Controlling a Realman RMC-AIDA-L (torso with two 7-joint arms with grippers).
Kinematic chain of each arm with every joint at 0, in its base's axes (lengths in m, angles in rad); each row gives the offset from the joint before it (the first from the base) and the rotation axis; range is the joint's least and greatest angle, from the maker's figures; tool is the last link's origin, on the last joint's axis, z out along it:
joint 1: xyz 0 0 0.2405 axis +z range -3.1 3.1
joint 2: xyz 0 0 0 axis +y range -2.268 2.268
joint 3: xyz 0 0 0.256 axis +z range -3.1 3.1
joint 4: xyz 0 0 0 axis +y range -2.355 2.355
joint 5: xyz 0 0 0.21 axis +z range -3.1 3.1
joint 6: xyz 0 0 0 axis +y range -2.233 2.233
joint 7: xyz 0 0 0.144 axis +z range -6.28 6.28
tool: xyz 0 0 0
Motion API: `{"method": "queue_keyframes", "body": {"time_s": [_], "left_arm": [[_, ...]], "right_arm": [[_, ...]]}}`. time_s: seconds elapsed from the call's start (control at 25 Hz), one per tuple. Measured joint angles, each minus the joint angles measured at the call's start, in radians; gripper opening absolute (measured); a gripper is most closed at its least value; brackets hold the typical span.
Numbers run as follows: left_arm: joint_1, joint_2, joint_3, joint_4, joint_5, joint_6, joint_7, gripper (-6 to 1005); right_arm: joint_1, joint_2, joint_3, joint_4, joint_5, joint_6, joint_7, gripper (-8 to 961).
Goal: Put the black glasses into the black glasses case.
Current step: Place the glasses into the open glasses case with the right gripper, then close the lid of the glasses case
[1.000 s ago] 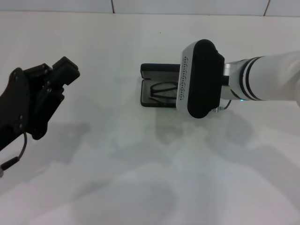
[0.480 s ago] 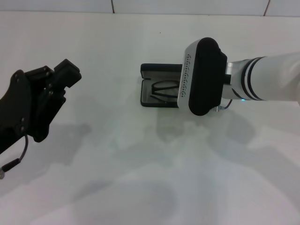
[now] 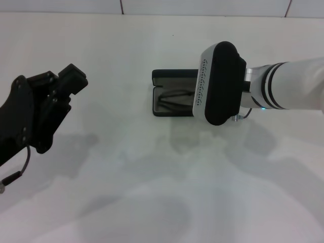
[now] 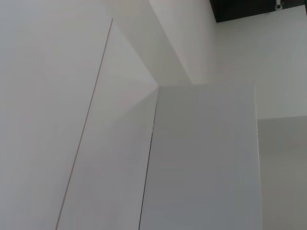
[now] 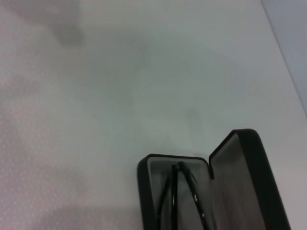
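The black glasses case [image 3: 172, 74] lies open at the table's middle, its lid standing toward the far side. The black glasses [image 3: 169, 98] lie inside its grey-lined base. My right arm's wrist housing [image 3: 218, 83] hovers over the case's right end and hides that part; the right gripper is hidden beneath it. The right wrist view shows the open case [image 5: 249, 163] with the glasses [image 5: 184, 191] in it and no fingers. My left gripper [image 3: 68, 81] is parked raised at the far left, away from the case.
The white table [image 3: 152, 177] stretches around the case, with a white tiled wall behind it. The left wrist view shows white wall panels [image 4: 201, 158] and a black object at the top right.
My right arm has shifted slightly to the right over the case. The glasses have settled a little lower in the case. The left arm has not moved.
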Motion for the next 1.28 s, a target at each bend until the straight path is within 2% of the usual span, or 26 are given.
{"method": "queue_keyframes", "body": {"time_s": [0.28,0.64,0.68,0.76,0.92,1.08,1.12,1.16,1.28], "left_arm": [[0.001,0.0,-0.001,0.0,0.002,0.0,0.0,64],[0.0,-0.001,-0.006,0.0,0.013,0.0,0.001,64],[-0.002,-0.001,-0.006,0.0,0.014,0.0,0.001,64],[-0.008,-0.001,-0.006,0.0,0.016,0.0,0.001,65],[-0.02,0.008,-0.006,0.006,0.02,-0.001,-0.005,65],[-0.041,0.037,-0.013,0.011,0.02,-0.008,-0.02,65],[-0.069,0.047,-0.016,0.012,0.025,-0.021,-0.035,65],[-0.098,0.053,-0.019,0.012,0.037,-0.042,-0.054,66],[-0.195,0.07,-0.021,0.033,0.066,-0.132,-0.13,66]], "right_arm": [[-0.012,0.0,-0.007,-0.02,0.0,-0.007,0.0,203],[-0.099,0.0,-0.009,-0.142,0.001,-0.044,0.0,204],[-0.119,0.0,-0.008,-0.171,0.002,-0.052,0.0,204],[-0.232,-0.001,0.004,-0.3,0.015,-0.066,0.0,204],[-0.342,-0.007,0.047,-0.432,0.083,-0.092,-0.002,205],[-0.399,-0.016,0.185,-0.494,0.31,-0.211,-0.044,205],[-0.418,-0.018,0.237,-0.498,0.397,-0.25,-0.079,205],[-0.453,-0.02,0.33,-0.5,0.52,-0.328,-0.151,206],[-0.497,-0.02,0.54,-0.477,0.73,-0.512,-0.287,206]]}}
